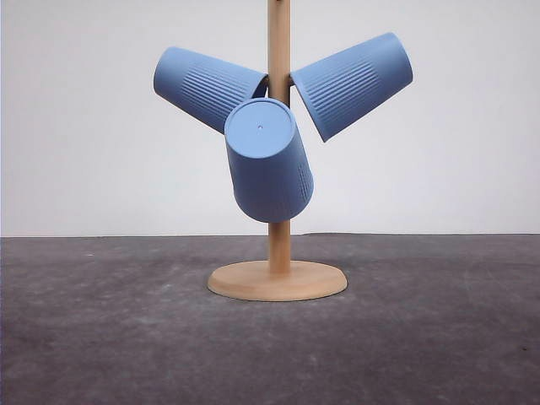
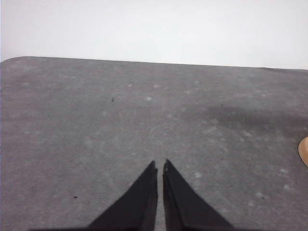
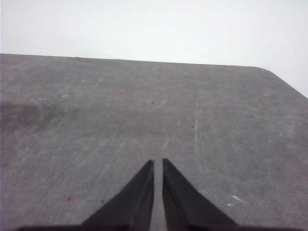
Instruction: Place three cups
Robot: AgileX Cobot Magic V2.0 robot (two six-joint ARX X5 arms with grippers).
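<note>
The three cups all hang on the wooden stand (image 1: 278, 253), which you see in the front view in the middle of the dark grey table (image 1: 101, 321). The left cup (image 1: 207, 87) points up and to the left from the pole, its flat base outward. The right cup (image 1: 353, 84) points up and to the right, mirrored. The front cup (image 1: 268, 160) sits lower, in front of the pole, with its base toward you and its mouth hanging down. The stand's round base rests flat on the table.

Your left gripper (image 2: 160, 166) hovers over bare tabletop with its black fingers (image 2: 144, 197) together, only a thin slit between the tips; a sliver of the stand's base shows at the frame edge. Your right gripper (image 3: 158, 163) is likewise over bare table, fingers (image 3: 183, 197) drawn together, holding nothing.
</note>
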